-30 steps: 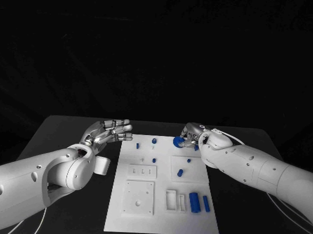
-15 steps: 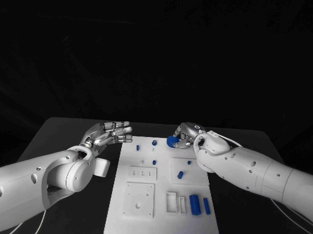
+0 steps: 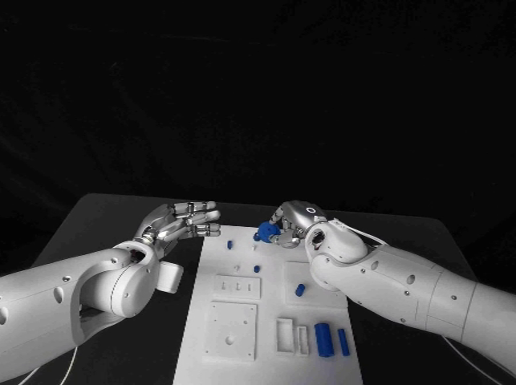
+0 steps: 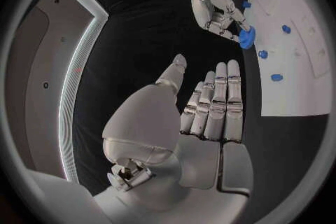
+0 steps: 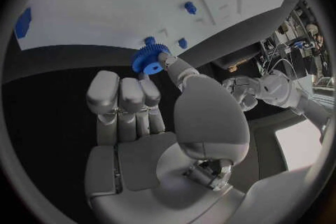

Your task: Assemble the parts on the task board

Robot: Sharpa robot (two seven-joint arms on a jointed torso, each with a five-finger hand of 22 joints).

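Right hand (image 3: 294, 224) pinches a blue gear (image 3: 265, 233) above the board (image 3: 270, 337), unplaced; left hand (image 3: 179, 222) open, empty; parts (image 3: 323, 335) loose below.

White rounded arms (image 3: 61, 293) — silver robot hands (image 3: 179, 223)

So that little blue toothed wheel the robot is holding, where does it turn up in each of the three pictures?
Head view: the blue gear sits at the right hand's fingertips, above the far end of the task board.
Left wrist view: gear beyond the left hand, held by the other hand.
Right wrist view: gear pinched at the fingertips.
Shared landmark: the white task board.
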